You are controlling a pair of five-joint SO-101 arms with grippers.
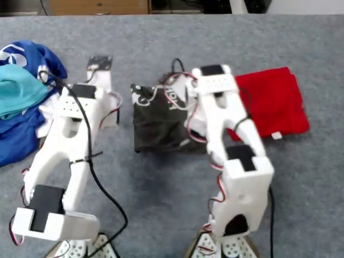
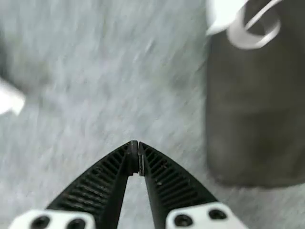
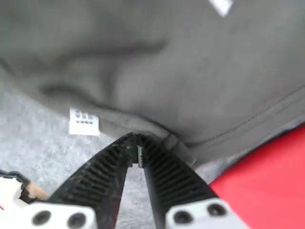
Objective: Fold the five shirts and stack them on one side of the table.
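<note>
Hem of black shirt (image 1: 158,122), lying mid-table at 9 o'clock of the folded red shirt (image 1: 274,102), sits clenched in right gripper (image 3: 137,149); left gripper (image 2: 135,155) is clenched empty beside it, so I'd carry the hem over low and slow, avoiding bunching.

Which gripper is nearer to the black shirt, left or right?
Right. The right gripper has its fingers shut on the black shirt at its hem, beside the red shirt. The left gripper, shut, is over the grey table, with the black shirt apart to one side.
</note>
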